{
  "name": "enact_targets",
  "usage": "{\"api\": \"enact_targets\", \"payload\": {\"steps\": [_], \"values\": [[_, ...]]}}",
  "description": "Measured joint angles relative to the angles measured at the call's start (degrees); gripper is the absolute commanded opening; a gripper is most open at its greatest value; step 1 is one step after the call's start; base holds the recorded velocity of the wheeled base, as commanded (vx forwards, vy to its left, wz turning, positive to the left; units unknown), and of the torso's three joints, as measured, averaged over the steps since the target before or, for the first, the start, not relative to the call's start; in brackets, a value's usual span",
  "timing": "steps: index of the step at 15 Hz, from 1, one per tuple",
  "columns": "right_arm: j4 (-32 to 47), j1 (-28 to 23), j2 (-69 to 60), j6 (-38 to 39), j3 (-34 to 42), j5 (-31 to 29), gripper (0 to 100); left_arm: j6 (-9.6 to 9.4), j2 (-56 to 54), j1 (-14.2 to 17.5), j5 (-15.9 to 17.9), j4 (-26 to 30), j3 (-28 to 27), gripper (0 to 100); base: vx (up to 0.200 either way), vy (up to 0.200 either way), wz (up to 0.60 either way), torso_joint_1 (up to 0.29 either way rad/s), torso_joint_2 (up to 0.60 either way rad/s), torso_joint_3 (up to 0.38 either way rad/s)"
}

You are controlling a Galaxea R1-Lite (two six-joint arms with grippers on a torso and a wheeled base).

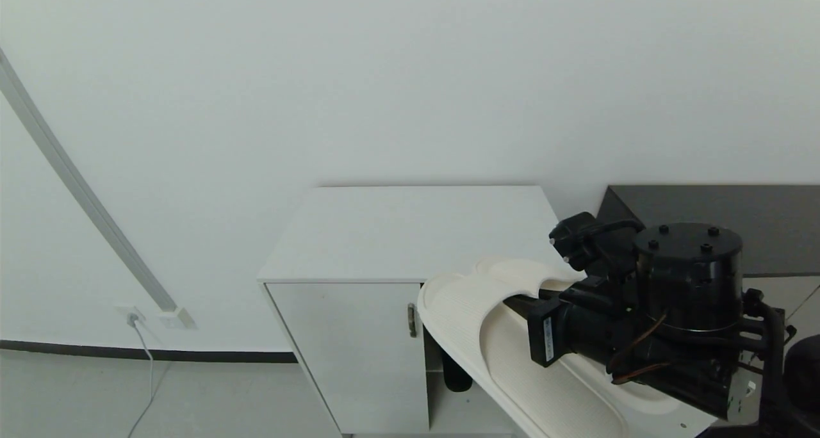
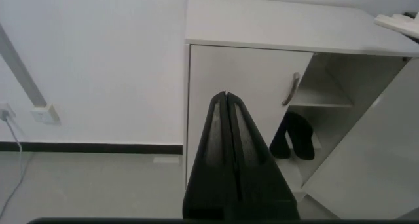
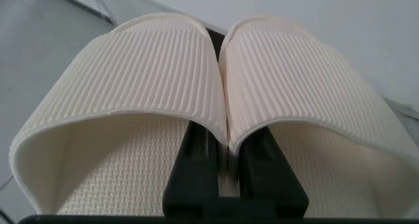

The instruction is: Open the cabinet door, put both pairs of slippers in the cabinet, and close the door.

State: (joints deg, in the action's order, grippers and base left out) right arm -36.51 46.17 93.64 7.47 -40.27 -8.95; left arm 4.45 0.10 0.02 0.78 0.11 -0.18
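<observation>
The right pincer [image 1: 535, 307] was clamped on the pair of cream slippers [image 1: 474, 310]. Its fingers ran in under both straps and pressed the two inner side walls together, as the right wrist view showed [image 3: 222, 158]. In the head view the pair hung at about 4 o'clock, toes toward 10 o'clock. It was level with the front top edge of the white cabinet [image 1: 410, 233] and just before the opening on the cabinet's right half.

The left door [image 1: 349, 348] was shut, with its handle [image 1: 412, 319] at its 3 o'clock edge. The right door [image 2: 366, 165] stood swung open. A black pair of slippers [image 2: 294, 135] leaned on the lower floor of the cabinet, at 6 o'clock from the handle and under a bare shelf [image 2: 321, 96]. The left pincer [image 2: 226, 99] had its fingers pressed together on nothing and pointed at the shut door.

By my reading, one pair was in and this one was about to go in.

- The toes stood as high as the cabinet top, so a straight push could jam them against that edge or the shelf lip.
- The grip held thin inner walls only, so a knock could twist a slipper loose.
- Going in low, the pair could topple the black slippers.
- A heel left sticking out would stop the door from shutting.
</observation>
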Motion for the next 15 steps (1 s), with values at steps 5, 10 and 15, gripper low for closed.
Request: {"api": "enact_targets", "payload": {"steps": [5, 10, 15], "values": [[-0.05, -0.13, -0.11, -0.01, -0.06, -0.02, 0, 0.01, 0.0, 0.05, 0.01, 0.0, 0.0, 0, 0.0, 0.0, 0.0, 0.0, 0.0, 0.0], [-0.49, 0.17, -0.17, -0.06, 0.68, -0.05, 0, 0.01, 0.0, 0.07, 0.0, -0.01, 0.0, 0, 0.0, 0.0, 0.0, 0.0, 0.0, 0.0], [-3.01, 0.69, -0.15, -2.04, 2.56, -0.02, 0, 0.0, 0.0, 0.05, 0.01, -0.01, 0.0, 0, 0.0, 0.0, 0.0, 0.0, 0.0, 0.0]]}}
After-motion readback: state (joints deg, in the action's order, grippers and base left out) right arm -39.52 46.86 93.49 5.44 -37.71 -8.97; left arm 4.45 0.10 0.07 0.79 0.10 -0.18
